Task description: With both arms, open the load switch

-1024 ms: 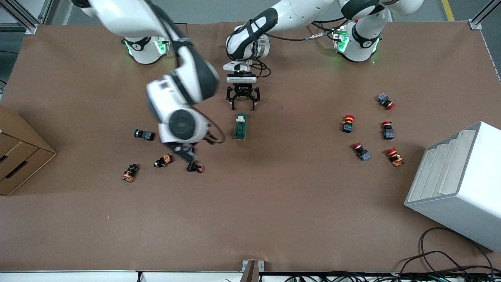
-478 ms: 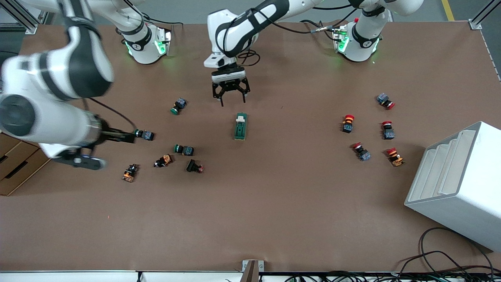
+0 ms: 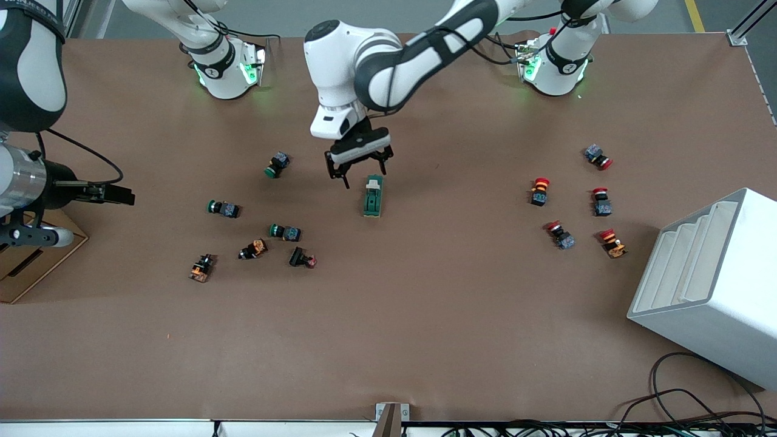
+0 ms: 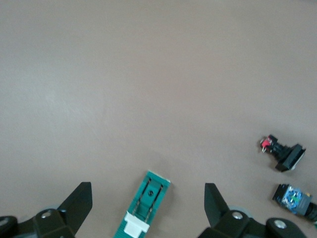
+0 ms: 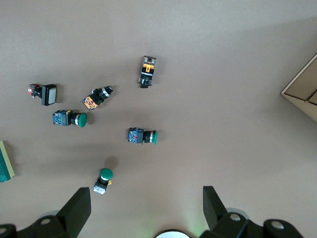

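Note:
The load switch [image 3: 373, 196] is a dark-green block lying flat mid-table, its white lever piece at the end toward the robots' bases. In the left wrist view the load switch [image 4: 144, 207] lies between my spread fingers, untouched. My left gripper [image 3: 359, 172] [image 4: 147, 194] hangs open over the switch's lever end, a little toward the right arm's side. My right gripper [image 3: 121, 195] [image 5: 146, 196] is open and empty, high over the right arm's end of the table. In the right wrist view the load switch [image 5: 5, 161] shows only as a green edge.
Green-capped push-buttons [image 3: 276, 164] [image 3: 223, 208] [image 3: 285, 231] and other small buttons [image 3: 253, 249] lie toward the right arm's end. Red mushroom buttons [image 3: 539, 190] cluster toward the left arm's end, beside a white rack [image 3: 716, 279]. A cardboard box [image 3: 36, 258] sits under the right arm.
The right arm has swung from the middle of the table out to its own end, uncovering the green buttons. The left gripper has risen higher above the table.

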Controlling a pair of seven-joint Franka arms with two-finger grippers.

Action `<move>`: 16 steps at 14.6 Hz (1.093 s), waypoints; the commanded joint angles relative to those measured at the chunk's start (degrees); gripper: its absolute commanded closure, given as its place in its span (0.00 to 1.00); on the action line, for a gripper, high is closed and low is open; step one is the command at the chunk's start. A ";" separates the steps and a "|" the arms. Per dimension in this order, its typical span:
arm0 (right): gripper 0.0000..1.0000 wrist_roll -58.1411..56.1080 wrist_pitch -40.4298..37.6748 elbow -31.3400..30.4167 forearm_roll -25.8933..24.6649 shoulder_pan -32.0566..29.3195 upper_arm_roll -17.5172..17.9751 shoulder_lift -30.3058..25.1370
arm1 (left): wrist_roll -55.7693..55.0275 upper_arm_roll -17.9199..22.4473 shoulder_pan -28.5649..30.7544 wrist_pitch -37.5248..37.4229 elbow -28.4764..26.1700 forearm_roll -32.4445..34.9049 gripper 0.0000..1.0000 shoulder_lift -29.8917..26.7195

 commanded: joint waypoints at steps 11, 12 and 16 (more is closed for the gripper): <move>0.00 -4.72 0.02 1.53 -1.21 -2.02 1.16 -1.43 | 22.84 -0.14 11.99 -3.46 -0.17 -14.24 0.00 -9.15; 0.00 -5.33 0.02 1.61 -1.30 -2.46 1.16 -1.43 | 24.52 -0.40 12.69 -3.90 0.01 -14.42 0.00 -9.15; 0.00 -6.48 -0.15 3.10 -3.05 -2.82 1.25 -1.34 | 26.29 -0.31 15.67 -4.00 3.00 -18.28 0.00 -9.15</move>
